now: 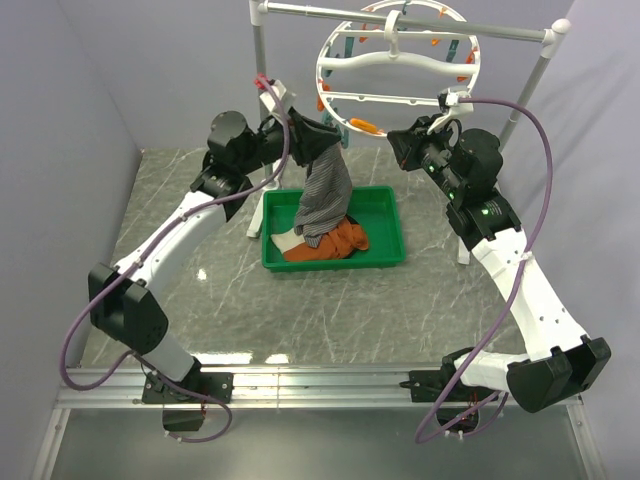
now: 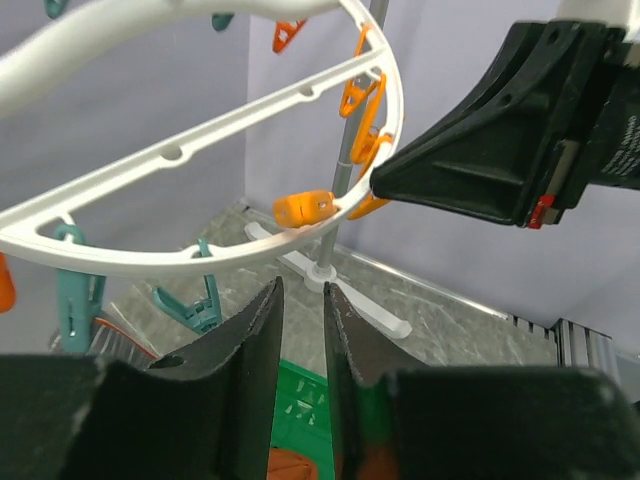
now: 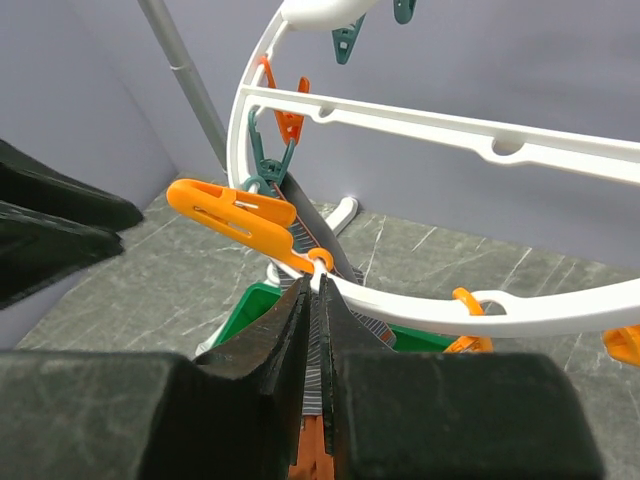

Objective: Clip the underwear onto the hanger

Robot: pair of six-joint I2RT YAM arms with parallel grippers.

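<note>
Left pincer [image 1: 298,118] part open and empty near underwear [image 1: 325,195]; right pincer [image 3: 316,285] gripping the white hanger's rim.

Green tray [image 1: 385,258] on marble table [image 1: 200,270]; orange garment [image 1: 335,245] inside.

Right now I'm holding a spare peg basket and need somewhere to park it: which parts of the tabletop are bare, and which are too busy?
Bare grey marble-patterned tabletop lies between the green plastic tray and the arm bases, and also left of the tray. Crowded: the tray itself, holding an orange-rust garment, and the space above it, where grey striped underwear hangs by the white ring-shaped hanger.
</note>
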